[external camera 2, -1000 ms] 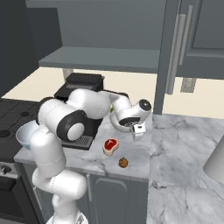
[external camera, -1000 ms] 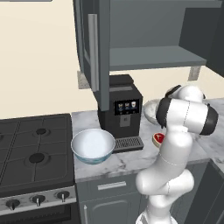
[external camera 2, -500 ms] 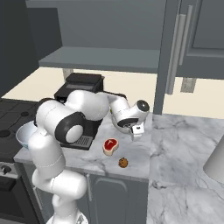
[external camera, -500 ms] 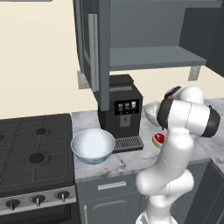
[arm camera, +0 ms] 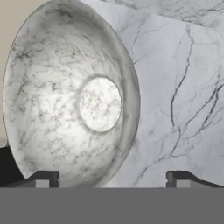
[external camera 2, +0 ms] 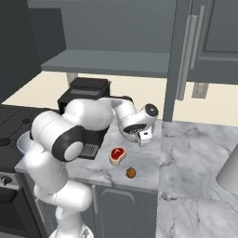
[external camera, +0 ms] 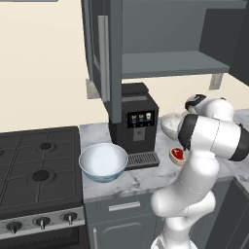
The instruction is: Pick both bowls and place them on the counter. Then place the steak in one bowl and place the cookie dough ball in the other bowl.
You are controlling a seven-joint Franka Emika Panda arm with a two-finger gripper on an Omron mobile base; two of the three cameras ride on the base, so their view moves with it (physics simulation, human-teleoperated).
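The grey marbled bowl (arm camera: 70,105) rests on the marble counter (arm camera: 183,87) just right of the coffee machine, and I also see this bowl (external camera: 169,124) behind my forearm. My gripper (arm camera: 111,181) is open over the marbled bowl's (external camera 2: 128,133) near rim, one fingertip (arm camera: 43,178) on either side, gripping nothing. The gripper (external camera 2: 138,134) hangs low above the counter. The steak (external camera 2: 117,155) lies on the counter in front of the bowl, with the cookie dough ball (external camera 2: 131,173) nearer the front edge. The wide white bowl (external camera: 103,162) with blue pattern stands by the stove.
A black coffee machine (external camera: 133,124) stands between the two bowls. The gas stove (external camera: 34,168) is at the left. An open cabinet door (external camera: 104,53) and a shelf (external camera: 165,63) hang overhead. A pale grey object (external camera 2: 230,169) sits at the counter's far right.
The jaws have gone from shut on the marbled bowl's rim to wide open, letting it go on the counter. The arm's elbow has swung outward and lower.
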